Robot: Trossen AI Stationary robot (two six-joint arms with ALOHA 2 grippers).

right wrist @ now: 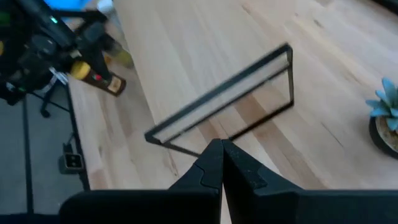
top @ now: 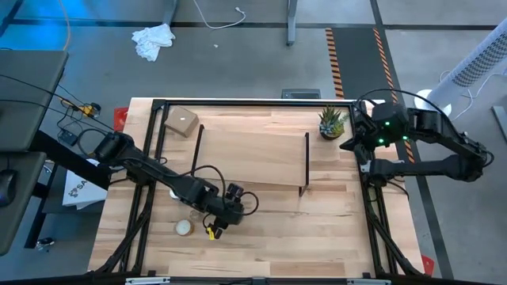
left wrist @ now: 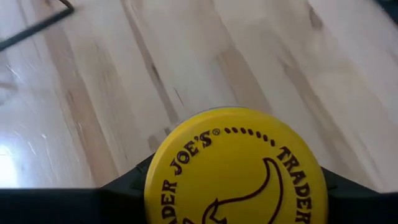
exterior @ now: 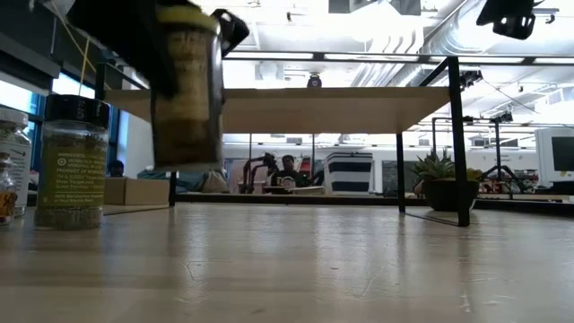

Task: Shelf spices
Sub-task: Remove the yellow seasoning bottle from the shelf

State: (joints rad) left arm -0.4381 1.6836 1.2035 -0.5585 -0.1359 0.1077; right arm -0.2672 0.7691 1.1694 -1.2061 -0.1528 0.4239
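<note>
My left gripper (top: 215, 226) is over the table's near left part, shut on the yellow-lidded spice jar (exterior: 186, 85). The jar's yellow lid (left wrist: 233, 168) fills the lower middle of the left wrist view. A black-capped jar (exterior: 72, 161) and a white-capped one (exterior: 7, 170) stand on their bases on the tabletop; the white cap (top: 184, 228) shows beside the left gripper. The shelf (top: 253, 154) stands on its black legs mid-table, its plank (exterior: 296, 108) bare. My right gripper (right wrist: 222, 155) is shut and hovers at the table's right edge (top: 356, 146). My left gripper has the yellow-lidded jar pinched between its two fingers (left wrist: 124, 183) at the lid's rim (left wrist: 155, 180), one finger on each side. It comes from above, pointing down. The jar hangs upright below the fingers, lifted clear of the table.
A potted plant (top: 332, 123) stands at the far right, next to the shelf's right leg. A cardboard box (top: 182, 121) sits at the far left corner. Bare wood (top: 317, 229) lies in front of the shelf. People and equipment show in the room behind.
</note>
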